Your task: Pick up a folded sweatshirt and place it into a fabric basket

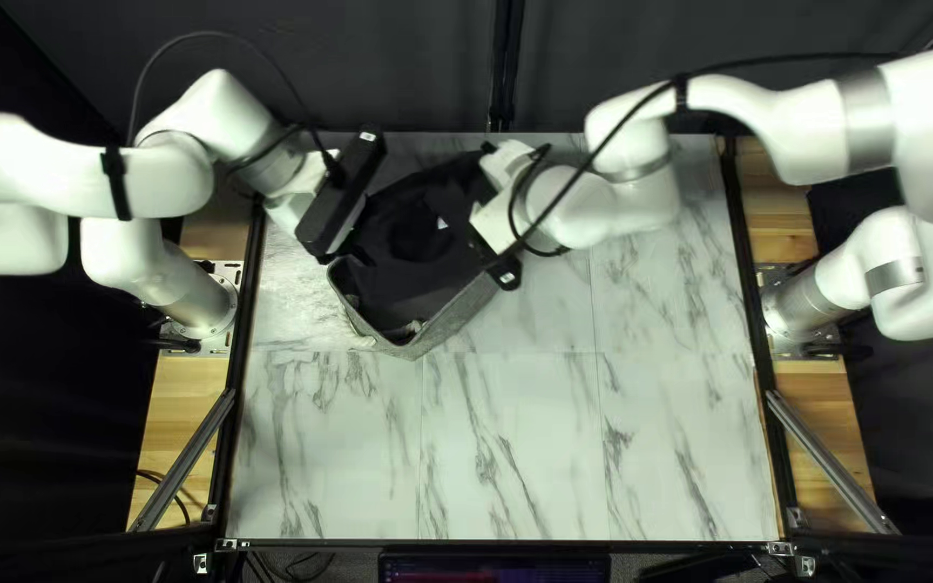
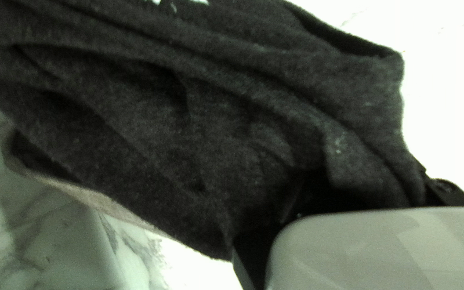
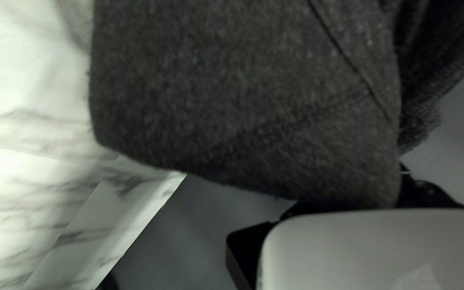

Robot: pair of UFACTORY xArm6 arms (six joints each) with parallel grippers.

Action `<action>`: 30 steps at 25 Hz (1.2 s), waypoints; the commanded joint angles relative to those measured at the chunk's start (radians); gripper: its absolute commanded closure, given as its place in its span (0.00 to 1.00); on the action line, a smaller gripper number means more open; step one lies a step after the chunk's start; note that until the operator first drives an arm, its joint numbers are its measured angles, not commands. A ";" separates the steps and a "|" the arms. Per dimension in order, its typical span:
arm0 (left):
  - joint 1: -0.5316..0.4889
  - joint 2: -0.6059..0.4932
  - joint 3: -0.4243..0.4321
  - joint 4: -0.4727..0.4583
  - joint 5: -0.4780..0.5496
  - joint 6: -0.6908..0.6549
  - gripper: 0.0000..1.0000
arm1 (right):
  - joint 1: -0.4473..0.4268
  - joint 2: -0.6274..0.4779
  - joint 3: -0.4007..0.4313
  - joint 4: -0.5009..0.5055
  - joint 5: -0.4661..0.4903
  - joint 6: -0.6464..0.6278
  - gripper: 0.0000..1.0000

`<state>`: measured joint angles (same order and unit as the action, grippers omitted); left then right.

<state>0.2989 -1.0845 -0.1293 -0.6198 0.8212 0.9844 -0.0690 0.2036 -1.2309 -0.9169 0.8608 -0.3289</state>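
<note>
Behind everything hangs a dark curtain [image 1: 402, 65], past the white table [image 1: 510, 453] with gray squiggles. The dark sweatshirt [image 1: 413, 232] (it looks all bunchy) is over the gray basket [image 1: 447, 327], between my left gripper [image 1: 342, 200] and my right gripper [image 1: 496, 229]. Cloth hides whether either one is pinching, so I can't tell.
</note>
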 commanded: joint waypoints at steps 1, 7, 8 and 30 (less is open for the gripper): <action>0.009 -0.001 0.033 -0.027 -0.019 0.024 1.00 | -0.030 0.029 -0.003 -0.025 -0.045 0.013 1.00; 0.019 0.002 0.052 -0.048 -0.026 0.043 1.00 | -0.072 0.055 0.012 -0.055 -0.109 0.040 1.00; 0.014 0.013 0.049 -0.050 -0.034 0.044 1.00 | -0.074 0.056 0.016 -0.059 -0.114 0.045 1.00; -0.066 0.306 0.020 -0.204 -0.223 0.182 1.00 | -0.116 0.122 0.061 -0.081 -0.217 0.113 0.94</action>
<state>0.2368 -0.8052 -0.1052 -0.7994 0.6144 1.1435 -0.1779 0.3216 -1.1817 -0.9953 0.6648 -0.2213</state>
